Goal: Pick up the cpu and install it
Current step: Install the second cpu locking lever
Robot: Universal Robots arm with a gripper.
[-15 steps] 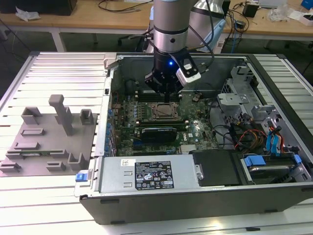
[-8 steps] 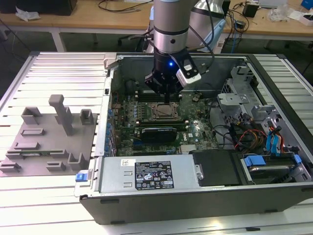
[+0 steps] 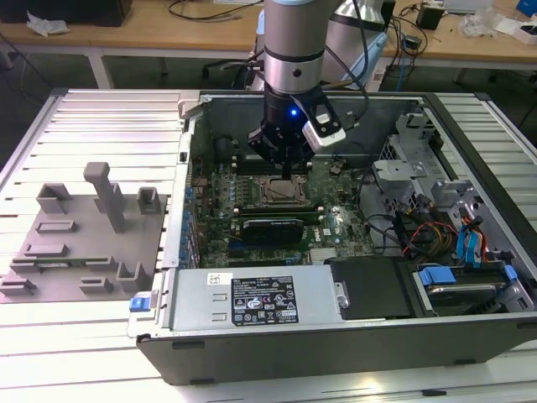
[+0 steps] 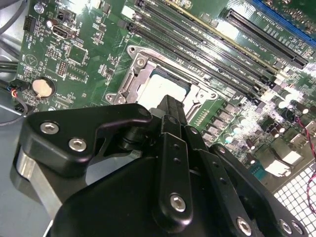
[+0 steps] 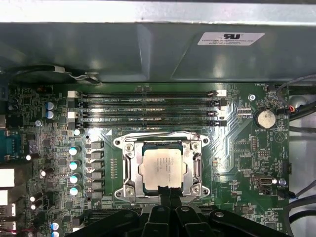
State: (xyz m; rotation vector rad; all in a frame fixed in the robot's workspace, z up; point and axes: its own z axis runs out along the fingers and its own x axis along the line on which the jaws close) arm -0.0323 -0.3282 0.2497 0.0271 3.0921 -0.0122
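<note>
Step in hand, judged from the layout: seating the cpu [image 5: 161, 168] in its socket frame [image 5: 162, 167] on the motherboard [image 3: 336, 220] inside the open computer case [image 3: 470, 126]. Done well, this calls for the chip lying flat and square in the frame, all four edges level with none riding up on a corner, and the gripper [image 5: 166, 190] lifting straight away with no sideways drag. Location of chip: centre of the first wrist view, inside the metal-cornered frame, below the row of memory slots [image 5: 148, 106]; in the exterior view it lies directly beneath the arm, mid-frame. Appearance: small flat square, silvery-white metal top with faint dark print, darker rim around it, seemingly level in the frame. Claw state: fingertips appear drawn close together in a narrow point at the chip's near edge; they do not pinch that edge, but whether they merely touch it or hang just above cannot be told. Grey fixture tray [image 3: 80, 243], exterior view's left, stands well apart.
</note>
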